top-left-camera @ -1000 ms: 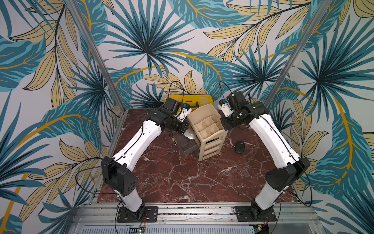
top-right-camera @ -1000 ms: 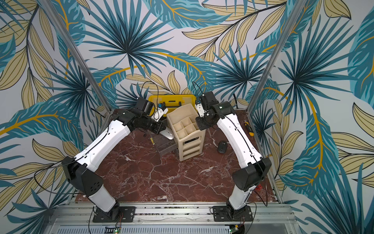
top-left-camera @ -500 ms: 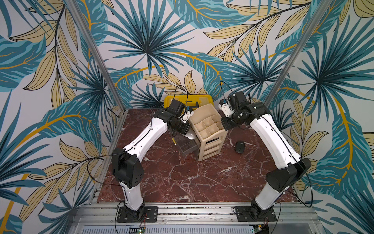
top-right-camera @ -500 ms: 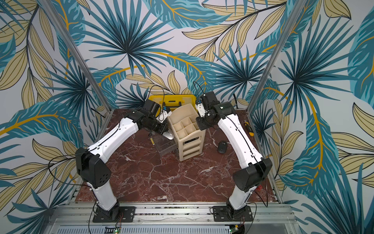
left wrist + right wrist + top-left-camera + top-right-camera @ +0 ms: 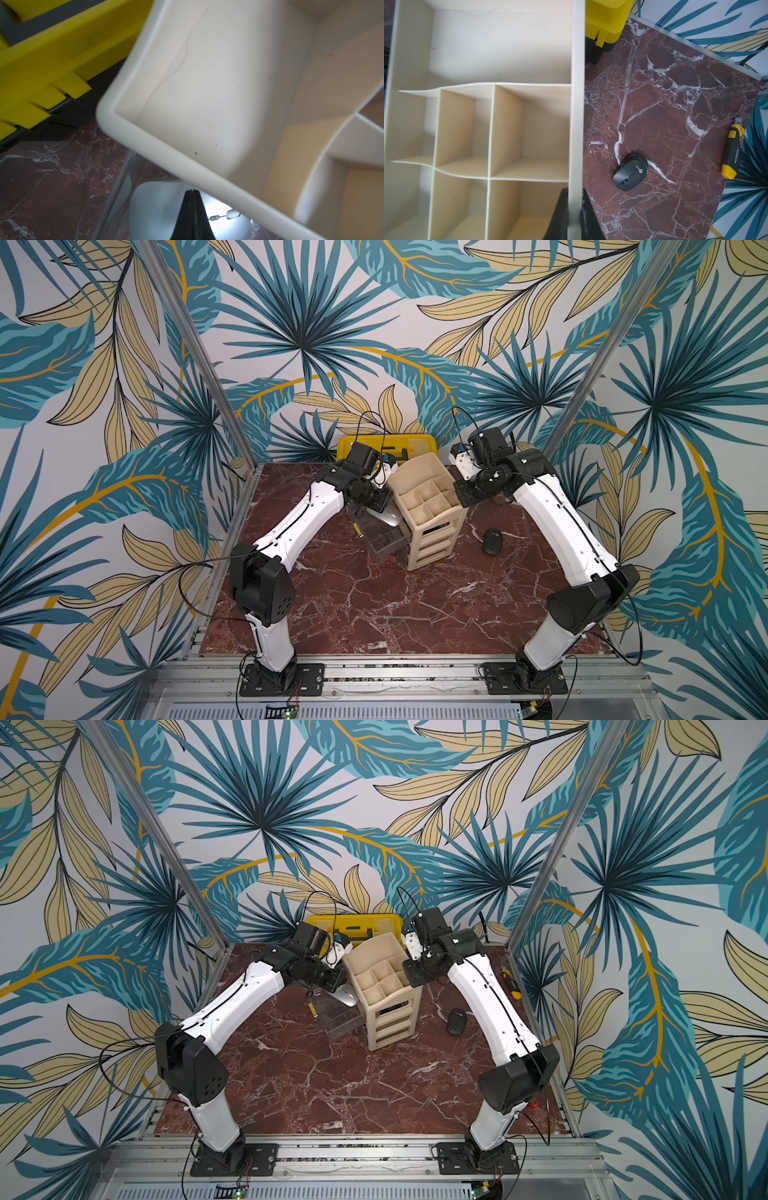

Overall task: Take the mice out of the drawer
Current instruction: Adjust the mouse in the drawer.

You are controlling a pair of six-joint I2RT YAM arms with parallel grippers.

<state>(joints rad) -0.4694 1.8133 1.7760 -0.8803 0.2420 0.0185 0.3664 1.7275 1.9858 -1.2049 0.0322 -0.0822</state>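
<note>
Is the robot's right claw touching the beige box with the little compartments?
Touching. The right wrist view shows the right gripper shut on a wall of the beige box, one finger against each face.

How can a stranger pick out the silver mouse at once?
On the red marble table stands a beige organizer. A clear drawer juts from it toward the left arm, with the mouse in it. Only this mouse is silver-grey; the other mouse is black.
</note>
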